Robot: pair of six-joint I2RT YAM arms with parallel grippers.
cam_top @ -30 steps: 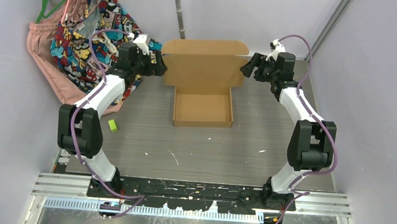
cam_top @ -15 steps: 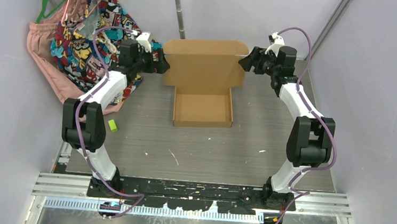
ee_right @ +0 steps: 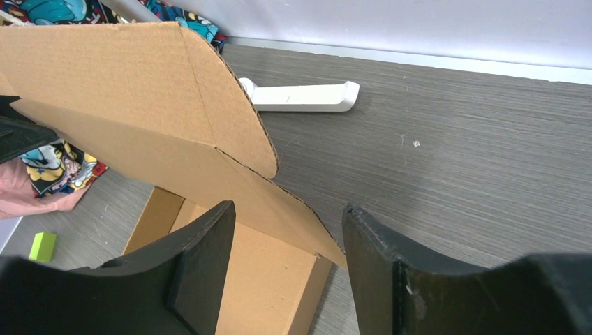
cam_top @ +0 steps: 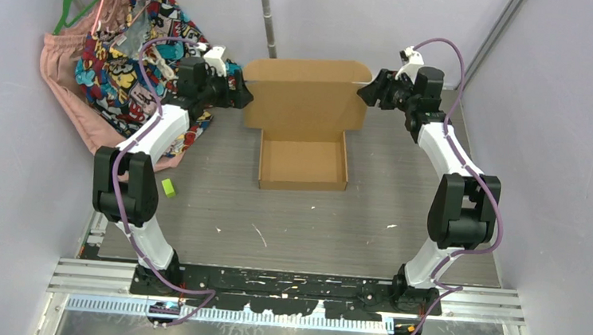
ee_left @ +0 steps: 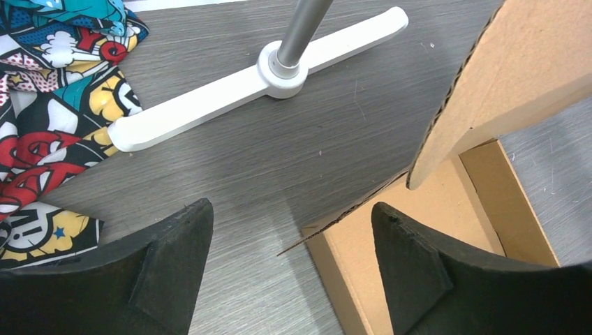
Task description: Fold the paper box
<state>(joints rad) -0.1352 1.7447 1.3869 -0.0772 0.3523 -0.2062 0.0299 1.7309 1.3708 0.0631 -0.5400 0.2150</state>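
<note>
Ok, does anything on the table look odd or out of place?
Yes: a heap of colourful clothes sprawls over the far left corner of the table, and a small green block lies loose near the left arm. The paper box itself looks undamaged, its lid flap raised.

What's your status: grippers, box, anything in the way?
Left gripper open, right gripper open, flanking lid. Paper box tray formed, lid up. Green block lies apart from box.

Brown paper box (cam_top: pixel 305 128), tray formed, lid raised.
</note>
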